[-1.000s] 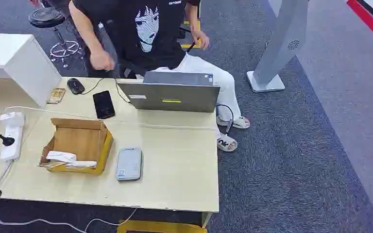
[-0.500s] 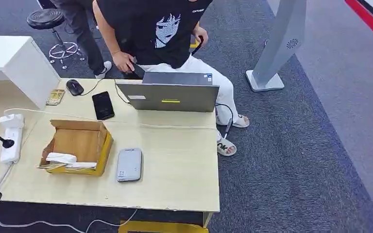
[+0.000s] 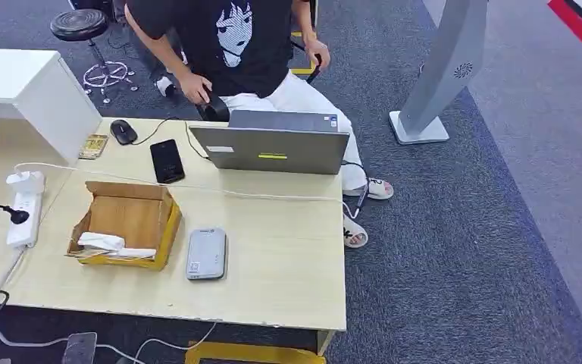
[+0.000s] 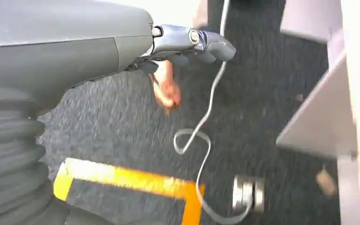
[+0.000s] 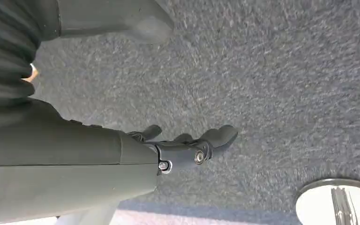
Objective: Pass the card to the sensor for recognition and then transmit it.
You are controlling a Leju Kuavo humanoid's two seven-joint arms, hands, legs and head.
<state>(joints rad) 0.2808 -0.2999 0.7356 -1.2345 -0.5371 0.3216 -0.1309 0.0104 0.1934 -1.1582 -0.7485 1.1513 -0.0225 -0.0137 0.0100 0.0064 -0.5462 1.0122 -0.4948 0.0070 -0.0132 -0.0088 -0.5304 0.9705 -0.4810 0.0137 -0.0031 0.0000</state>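
Task not begun, by the look of it. Left hand (image 4: 187, 44) and right hand (image 5: 187, 145) hang over carpet, fingers loosely apart, holding nothing. No cards show in the cardboard box (image 3: 132, 216) on the counter (image 3: 273, 265), beside the grey sensor (image 3: 206, 255). Pick-up, scan and handover all remain.

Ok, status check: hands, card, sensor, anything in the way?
Both hands hang over the carpet, holding nothing. No cards show in the cardboard box; grey sensor beside it. Nothing blocking them.
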